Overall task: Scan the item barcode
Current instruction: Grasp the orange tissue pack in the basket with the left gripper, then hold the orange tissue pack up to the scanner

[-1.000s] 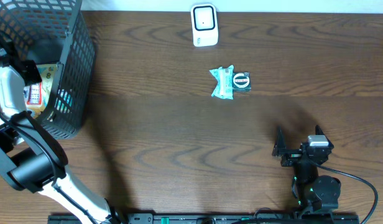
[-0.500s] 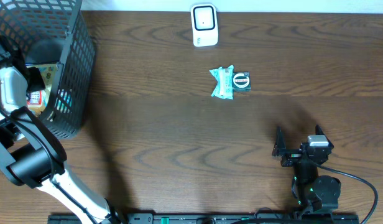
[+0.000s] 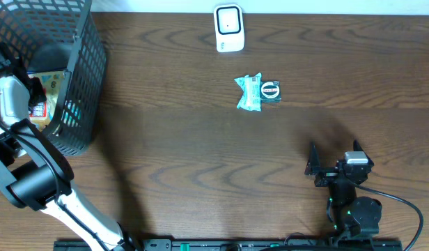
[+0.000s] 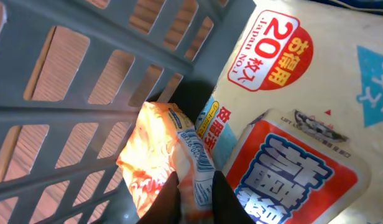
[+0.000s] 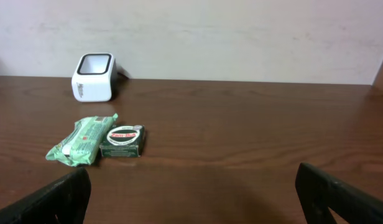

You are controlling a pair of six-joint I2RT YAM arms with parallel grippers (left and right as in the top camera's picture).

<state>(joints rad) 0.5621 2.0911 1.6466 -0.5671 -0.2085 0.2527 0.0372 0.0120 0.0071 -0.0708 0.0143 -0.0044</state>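
Down inside the black mesh basket (image 3: pixel 82 70), my left gripper (image 4: pixel 196 186) is shut on an orange snack packet (image 4: pixel 157 149). Its white barcode strip (image 4: pixel 201 155) runs up from between the fingers. The overhead view only shows that gripper (image 3: pixel 35 89) low among the basket's goods. The white scanner (image 3: pixel 228 28) stands at the table's far edge, also in the right wrist view (image 5: pixel 94 77). My right gripper (image 3: pixel 335 150) rests near the front right, open and empty (image 5: pixel 198 199).
A green wipes packet (image 3: pixel 249 93) and a small dark tin box (image 3: pixel 271 90) lie side by side below the scanner. In the basket, a cream pack with a red-and-white flap label and a red "20" badge (image 4: pixel 303 68) crowds the orange packet.
The left jaws have closed on the orange packet inside the basket. The right arm has not moved.
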